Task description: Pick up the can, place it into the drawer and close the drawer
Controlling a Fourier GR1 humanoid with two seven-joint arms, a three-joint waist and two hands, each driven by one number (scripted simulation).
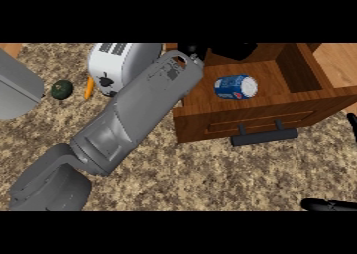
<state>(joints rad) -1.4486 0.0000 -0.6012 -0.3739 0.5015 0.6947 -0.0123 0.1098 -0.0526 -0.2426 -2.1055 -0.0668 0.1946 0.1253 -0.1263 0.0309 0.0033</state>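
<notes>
In the open drawer (210,106), a blue-and-white can (235,87) lies sideways.

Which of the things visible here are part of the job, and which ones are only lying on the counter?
Part of the job: blue can lying inside the open drawer; drawer handle; left hand.

Only lying about: white toaster; dark green round item; orange item.

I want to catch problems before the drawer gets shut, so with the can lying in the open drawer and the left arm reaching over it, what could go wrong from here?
1. The left forearm stretches across the open drawer's left wall; closing now might trap or knock it.
2. The can lies on its side, so a quick push may roll it.
3. The toaster sits close beside the arm; withdrawing could bump it.
</notes>
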